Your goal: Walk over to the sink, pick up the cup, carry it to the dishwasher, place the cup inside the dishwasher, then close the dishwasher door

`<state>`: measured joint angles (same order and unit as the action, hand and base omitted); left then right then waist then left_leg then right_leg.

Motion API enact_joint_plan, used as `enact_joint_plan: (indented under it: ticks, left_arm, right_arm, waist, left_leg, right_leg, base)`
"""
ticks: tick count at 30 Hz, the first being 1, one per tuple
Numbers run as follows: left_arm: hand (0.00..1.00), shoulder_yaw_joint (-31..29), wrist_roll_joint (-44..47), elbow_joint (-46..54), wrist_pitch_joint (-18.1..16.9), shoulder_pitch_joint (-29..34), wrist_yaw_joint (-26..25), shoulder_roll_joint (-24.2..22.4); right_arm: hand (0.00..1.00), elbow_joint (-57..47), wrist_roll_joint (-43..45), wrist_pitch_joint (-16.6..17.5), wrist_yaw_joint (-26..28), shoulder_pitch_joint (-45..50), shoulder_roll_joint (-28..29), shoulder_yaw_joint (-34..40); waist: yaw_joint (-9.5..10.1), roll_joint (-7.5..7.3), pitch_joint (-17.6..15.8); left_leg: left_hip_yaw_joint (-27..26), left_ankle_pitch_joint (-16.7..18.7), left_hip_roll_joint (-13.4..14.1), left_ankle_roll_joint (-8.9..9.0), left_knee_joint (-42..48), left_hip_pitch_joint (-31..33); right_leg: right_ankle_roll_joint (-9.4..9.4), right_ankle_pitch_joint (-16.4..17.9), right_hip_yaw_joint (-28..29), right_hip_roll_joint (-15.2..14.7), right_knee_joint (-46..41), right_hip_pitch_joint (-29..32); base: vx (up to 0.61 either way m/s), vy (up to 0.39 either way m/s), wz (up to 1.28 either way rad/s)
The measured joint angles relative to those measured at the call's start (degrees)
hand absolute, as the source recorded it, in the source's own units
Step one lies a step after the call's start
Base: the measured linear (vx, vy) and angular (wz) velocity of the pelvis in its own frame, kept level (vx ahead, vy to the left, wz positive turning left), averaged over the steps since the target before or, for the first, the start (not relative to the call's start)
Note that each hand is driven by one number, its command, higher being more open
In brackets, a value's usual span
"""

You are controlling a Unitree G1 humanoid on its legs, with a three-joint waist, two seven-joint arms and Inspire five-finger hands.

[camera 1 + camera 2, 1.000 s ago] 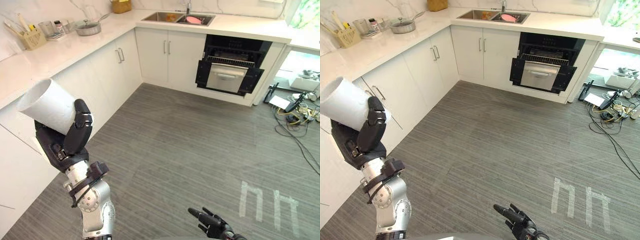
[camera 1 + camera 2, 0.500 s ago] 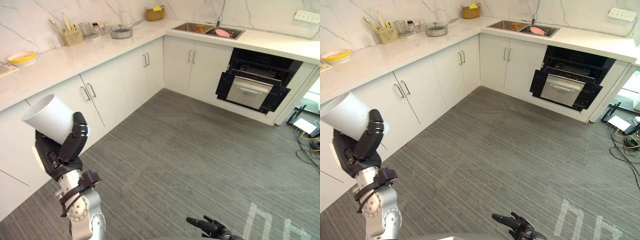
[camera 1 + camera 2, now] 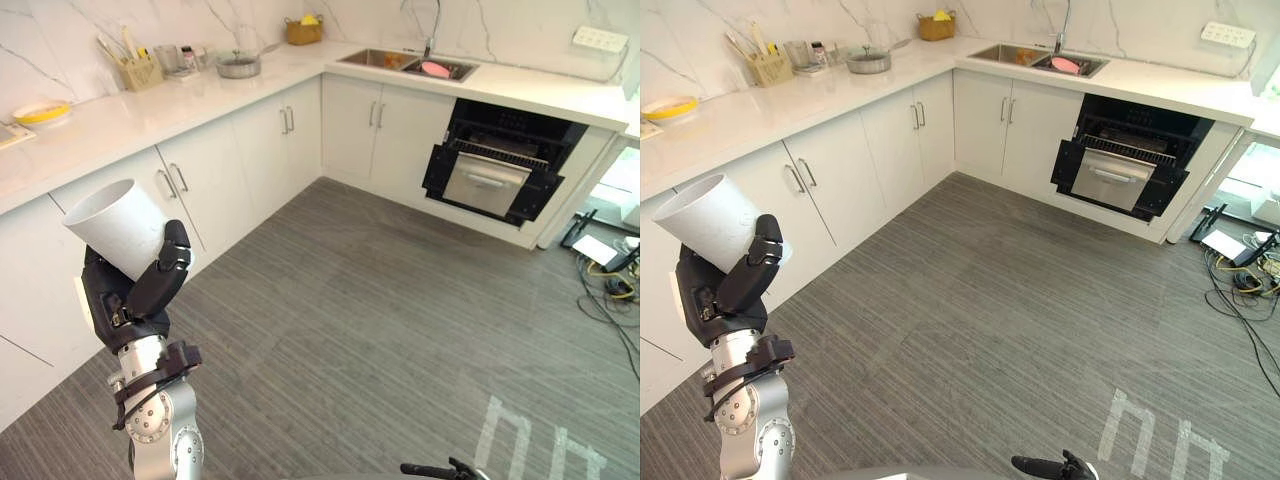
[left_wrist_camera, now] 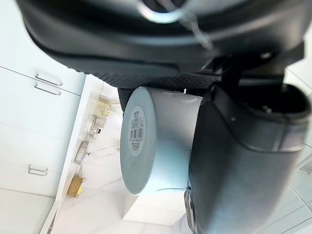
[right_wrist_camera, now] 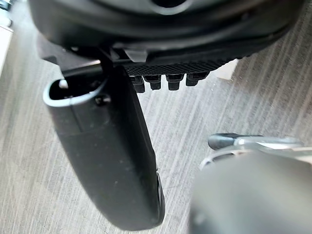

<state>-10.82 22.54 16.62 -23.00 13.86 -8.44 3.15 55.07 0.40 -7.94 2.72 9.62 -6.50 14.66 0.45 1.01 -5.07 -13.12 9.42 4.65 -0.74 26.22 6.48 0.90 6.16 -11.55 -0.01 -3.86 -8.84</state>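
**Cup in hand, dishwasher ahead across the open floor**

The left hand (image 3: pixel 135 295) is holding the white cup (image 3: pixel 120 228) raised at the robot's left side, fingers and thumb curled round its lower wall, so the cup is tilting with its mouth up and away from the robot; the left wrist view is showing the cup's labelled base facing the camera. The right hand (image 3: pixel 1050 466) is hanging low at the near edge of the eye views, fingers straight and holding nothing.

Compared with half a second ago, the cup is sitting a little more upright in the grip and its rim is now showing as an open oval; the grip itself is looking unchanged. The right hand is lying lower in the view. The whole picture has shifted slightly, and far more since a second ago, so the camera is moving and the kitchen is not.

For the task, this is suggesting the pick-up is done and the carry is under way; the dishwasher (image 3: pixel 490 165), under the worktop (image 3: pixel 120 110) just beside the sink (image 3: pixel 400 62) at its far end, is standing with its door partly lowered; a wide stretch of grey floor (image 3: pixel 380 300) is lying between it and the cup, so placing and closing are still to come.
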Motion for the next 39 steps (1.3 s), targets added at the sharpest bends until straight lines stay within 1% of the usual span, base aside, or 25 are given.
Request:
enact_joint_plan:
  ticks: [1,3,5,7,9,10,11,12,13,14,19,20,22,23,24,25,28,29,32,33,34,35,36,38,39]
  left_arm:
    - [0.00,0.03,1.26,-0.11,0.58,0.14,1.54,-0.61]
    - [0.00,-0.10,1.98,-0.40,0.61,0.20,2.91,-2.15]
    - [0.00,-0.05,2.11,-0.96,0.61,0.48,4.09,-2.36]
    - [0.00,-0.05,2.08,-1.07,0.60,1.36,4.14,-2.29]
    - [0.00,0.00,1.90,-1.10,0.43,2.41,3.57,-2.85]
    - [0.00,0.03,1.91,-1.22,0.43,2.63,3.29,-2.95]
    - [0.00,0.07,1.97,-2.15,0.39,2.94,2.78,-3.19]
    - [0.00,0.06,2.22,-3.78,0.30,2.87,2.08,-3.57]
    - [0.00,0.05,2.34,-4.59,0.29,2.81,1.89,-3.87]
    - [0.00,0.11,2.36,-7.02,0.22,2.56,1.54,-4.28]
    - [0.00,2.63,2.33,-8.94,0.27,2.63,1.39,-3.34]
    - [0.00,3.70,2.34,-7.30,0.42,2.59,1.58,-2.94]
    - [0.00,5.81,2.03,-5.67,0.30,2.37,2.39,-0.88]
    - [0.00,7.36,0.75,-5.45,0.18,1.85,2.44,0.62]
    - [0.00,8.41,0.16,-5.52,0.19,1.33,2.53,1.13]
    - [0.00,10.47,-0.23,-5.95,0.26,-0.41,3.60,2.02]
    - [0.00,12.59,-0.28,-7.44,0.46,-3.57,4.39,2.23]
    - [0.00,13.55,-0.52,-8.50,0.86,-5.30,4.75,2.42]
    - [0.00,15.74,-0.94,-8.49,1.19,-5.39,6.18,2.62]
    - [0.00,16.43,-1.90,-8.51,0.83,-4.05,6.27,2.94]
    - [0.00,16.44,-2.51,-8.63,0.63,-3.09,6.01,2.63]
    - [0.00,17.15,-4.57,-9.67,-0.12,-2.17,5.49,1.89]
    - [0.00,18.23,-6.49,-10.21,-0.21,-2.39,4.87,0.98]
    - [0.00,20.02,-8.63,-10.23,-0.24,-2.76,4.49,0.91]
    - [0.00,20.21,-9.65,-10.24,-0.22,-2.85,4.53,0.82]
  right_arm:
    - [1.00,0.18,0.05,-0.58,0.60,-0.06,-0.45,0.22]
    - [1.00,0.74,0.55,-1.05,1.13,-0.13,-0.91,1.51]
    - [1.00,0.94,0.58,-1.51,1.65,-0.14,-1.31,2.91]
    - [1.00,1.35,0.49,-1.49,2.40,-0.19,-2.06,3.02]
    - [1.00,1.83,0.37,-1.49,3.26,-0.17,-3.49,3.04]
    - [1.00,2.04,0.32,-1.49,3.42,-0.10,-3.65,3.04]
    - [1.00,3.12,0.11,-1.51,3.59,-0.09,-3.56,3.24]
    - [1.00,3.53,0.03,-1.58,3.97,-0.21,-3.17,3.58]
    - [1.00,3.76,0.04,-1.61,4.22,-0.21,-3.03,3.63]
    - [1.00,4.34,0.04,-2.14,4.17,-0.67,-2.71,3.63]
    - [1.00,5.03,0.87,-3.24,3.28,-0.65,0.19,4.85]
    - [1.00,4.85,1.93,-3.04,2.99,-0.50,0.50,5.29]
    - [1.00,3.49,3.42,-1.64,2.98,0.18,1.31,5.32]
    - [1.00,1.71,3.85,-0.52,2.94,0.26,1.63,5.04]
    - [1.00,1.29,3.96,-0.15,2.57,0.15,1.87,5.04]
    - [1.00,1.09,4.61,0.41,1.25,-0.03,2.28,5.27]
    - [1.00,-0.93,5.39,0.44,-0.03,-0.15,3.46,6.57]
    - [1.00,-2.45,6.43,-0.07,-0.68,-0.28,3.99,6.59]
    - [1.00,-5.01,6.91,-2.51,-3.24,0.29,4.72,6.43]
    - [1.00,-5.10,6.55,-3.40,-3.81,0.46,4.76,5.85]
    - [1.00,-5.13,6.49,-3.88,-3.93,0.38,4.66,5.83]
    - [1.00,-6.14,6.82,-4.85,-3.58,0.54,4.10,6.15]
    - [1.00,-7.26,6.86,-5.79,-3.77,0.18,3.58,6.06]
    - [1.00,-7.43,7.28,-7.19,-3.80,-0.16,3.00,5.77]
    - [1.00,-7.48,7.20,-7.98,-3.67,-0.13,2.93,5.97]
  waist:
    - [0.11,0.35,-0.75]
    - [0.27,0.13,-1.74]
    - [0.38,0.00,-3.21]
    - [0.45,-0.41,-3.64]
    - [0.70,0.75,-3.79]
    - [0.93,1.12,-3.69]
    - [1.70,1.46,-2.63]
    - [2.25,1.15,-1.93]
    - [2.12,1.04,-1.83]
    - [1.85,0.98,-1.79]
    - [2.58,-1.45,0.13]
    - [2.40,-1.84,0.14]
    - [1.28,-1.56,0.31]
    - [0.08,-1.45,0.42]
    - [-0.47,-1.45,0.40]
    - [-0.69,-1.57,0.31]
    - [-2.37,-1.22,-0.18]
    - [-3.27,-1.23,-0.91]
    - [-3.23,-1.35,-1.84]
    - [-2.87,-2.36,-1.50]
    - [-2.88,-2.07,-1.31]
    - [-3.16,-1.08,-1.18]
    - [-2.94,1.01,-0.92]
    - [-2.86,1.09,-0.95]
    - [-2.83,1.52,-1.22]
  left_leg:
    - [-2.11,-0.04,2.21,0.95,8.50,3.47]
    - [-2.84,0.21,3.26,3.98,14.38,5.77]
    - [-3.38,3.70,4.11,3.69,12.86,6.44]
    - [-3.09,3.07,3.69,3.61,5.50,7.36]
    - [0.76,-4.50,2.93,5.25,-9.45,7.56]
    - [1.24,-6.71,2.96,5.93,-9.54,7.65]
    - [1.65,-8.41,1.47,4.03,-6.74,8.06]
    - [1.63,-5.32,-0.14,1.30,-2.83,9.58]
    - [1.65,-4.03,-0.89,0.10,-0.93,10.39]
    - [1.45,-2.47,-2.23,-2.00,1.13,10.58]
    - [-1.36,0.22,-7.06,-3.80,-5.37,0.95]
    - [-1.60,0.88,-8.26,-4.48,-8.49,-2.51]
    - [-1.19,1.01,-9.04,-4.46,-14.06,-7.43]
    - [-0.51,0.56,-8.87,-3.76,-16.60,-10.09]
    - [-0.05,0.13,-8.74,-3.25,-17.64,-11.26]
    - [0.06,-0.20,-8.39,-3.48,-19.35,-13.91]
    - [1.21,0.36,-7.22,-2.55,-21.30,-17.36]
    - [1.84,1.12,-6.42,-1.27,-21.71,-19.38]
    - [1.02,5.46,-4.07,2.08,-22.01,-25.36]
    - [0.25,8.05,-3.99,3.55,-21.56,-28.31]
    - [-0.13,9.29,-3.42,4.47,-21.21,-29.67]
    - [-0.81,11.05,-1.36,6.36,-20.12,-31.05]
    - [-1.56,11.32,1.21,6.97,-17.97,-30.48]
    - [-1.33,9.40,3.79,8.52,-10.62,-27.47]
    - [-0.90,7.36,5.81,8.52,-1.50,-24.56]
  right_leg:
    - [0.23,1.32,0.08,0.09,-1.32,-0.05]
    - [0.86,2.45,0.07,-0.72,-1.82,-0.79]
    - [0.39,3.54,0.07,-1.54,-2.22,-2.42]
    - [-1.12,4.62,0.33,-3.48,-2.30,-3.85]
    - [-3.67,6.26,1.86,-5.34,-1.18,-6.59]
    - [-4.46,6.79,2.61,-5.53,-0.72,-7.48]
    - [-5.23,8.18,5.06,-6.48,-0.15,-8.49]
    - [-4.86,9.78,6.35,-7.68,-1.24,-8.54]
    - [-4.46,10.13,7.22,-8.23,-2.30,-8.43]
    - [-5.56,10.25,8.31,-9.63,-5.28,-7.95]
    - [-11.44,4.13,8.14,-15.19,-24.00,-3.19]
    - [-12.43,-0.75,6.98,-17.21,-33.39,1.20]
    - [-11.51,-3.57,7.18,-16.88,-48.38,8.71]
    - [-9.78,-0.48,5.02,-15.18,-53.69,12.90]
    - [-9.28,1.73,3.35,-14.23,-54.44,14.55]
    - [-8.36,6.64,-0.32,-12.00,-52.38,18.67]
    - [-5.27,9.40,-5.65,-8.83,-39.66,24.02]
    - [-3.98,7.80,-6.92,-7.92,-30.56,25.20]
    - [-3.75,-3.31,-6.81,-6.28,-10.25,24.80]
    - [-2.33,-6.99,-4.52,-6.60,-9.71,25.00]
    - [-0.14,-10.54,-4.05,-6.38,-11.82,25.15]
    - [1.76,-10.70,-4.57,-4.97,-16.51,25.83]
    - [2.66,-7.65,-5.66,-3.21,-18.34,26.15]
    - [3.32,-4.97,-6.17,-1.59,-18.77,25.59]
    - [3.96,-3.43,-5.86,0.02,-17.84,23.59]
  base:
    - [0.00,0.040,0.08]
    - [0.02,0.067,0.04]
    - [0.08,0.120,0.03]
    - [0.13,0.164,-0.05]
    - [0.22,0.278,-0.20]
    - [0.29,0.365,-0.27]
    - [0.43,0.408,-0.22]
    - [0.47,0.388,-0.12]
    - [0.49,0.344,0.10]
    - [0.33,0.232,0.23]
    - [0.38,0.219,-0.04]
    - [0.26,0.142,-0.18]
    - [0.32,0.142,-0.09]
    - [0.32,0.101,0.04]
    - [0.40,0.066,0.03]
    - [0.35,0.029,0.03]
    - [0.40,-0.014,0.19]
    - [0.45,-0.072,0.40]
    - [0.52,-0.141,0.19]
    - [0.67,-0.224,-0.09]
    - [0.59,-0.208,-0.15]
    - [0.56,-0.250,-0.03]
    - [0.53,-0.276,0.04]
    - [0.54,-0.350,-0.07]
    - [0.48,-0.306,-0.23]
